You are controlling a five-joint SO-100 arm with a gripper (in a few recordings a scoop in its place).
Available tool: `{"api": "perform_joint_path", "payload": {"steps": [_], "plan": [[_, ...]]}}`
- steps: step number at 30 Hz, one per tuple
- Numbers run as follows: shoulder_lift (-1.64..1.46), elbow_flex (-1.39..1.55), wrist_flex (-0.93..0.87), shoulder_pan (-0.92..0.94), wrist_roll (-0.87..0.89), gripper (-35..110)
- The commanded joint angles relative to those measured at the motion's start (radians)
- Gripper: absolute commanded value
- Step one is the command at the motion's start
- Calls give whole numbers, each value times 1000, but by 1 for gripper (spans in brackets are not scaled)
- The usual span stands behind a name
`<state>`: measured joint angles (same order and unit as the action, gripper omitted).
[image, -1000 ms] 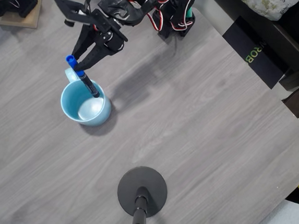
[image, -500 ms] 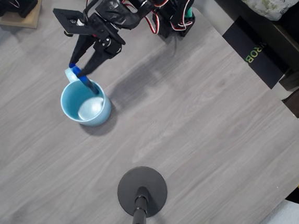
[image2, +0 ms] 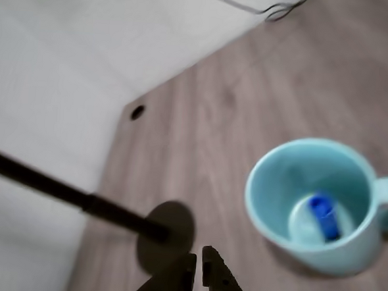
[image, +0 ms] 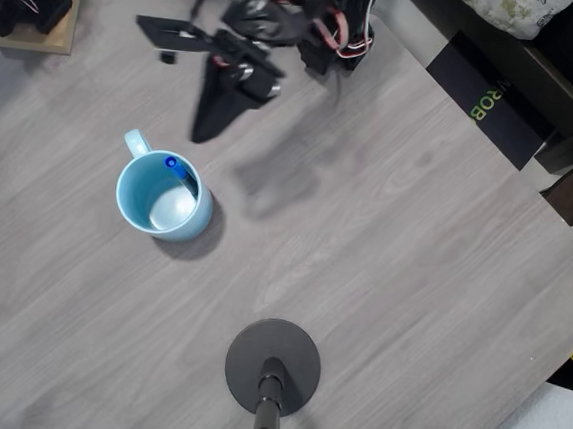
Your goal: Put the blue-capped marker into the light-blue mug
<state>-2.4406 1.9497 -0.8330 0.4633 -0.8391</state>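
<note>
Inside light-blue mug (image: 163, 196): blue-capped marker (image: 172, 162) near-upright, cap up; tool (image2: 196, 268) together, apart from mug

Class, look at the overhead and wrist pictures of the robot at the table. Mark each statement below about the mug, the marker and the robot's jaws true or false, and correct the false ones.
1. The blue-capped marker stands inside the light-blue mug. True.
2. The gripper is clamped on the marker. False: its jaws are closed together on nothing, away from the mug.
3. The mug lies tipped on its side. False: it stands upright with its opening up.
4. A black round stand base rests on the table, apart from the mug. True.
5. In the overhead view the mug's handle points toward the stand base. False: it points to the upper left, away from the base.
</note>
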Motion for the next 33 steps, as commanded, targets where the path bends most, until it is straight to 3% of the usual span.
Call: {"api": "perform_joint_path", "payload": {"steps": [1, 3, 14, 19, 25, 33], "plan": [[-32, 18, -87, -100, 91, 0], [-12, 44, -153, -160, 155, 0], [-137, 436, -120, -367, 351, 0], [-247, 594, -75, -423, 534, 0], [-551, 870, -41, -523, 558, 0], [-641, 1039, -9, -538, 635, 0]]}}
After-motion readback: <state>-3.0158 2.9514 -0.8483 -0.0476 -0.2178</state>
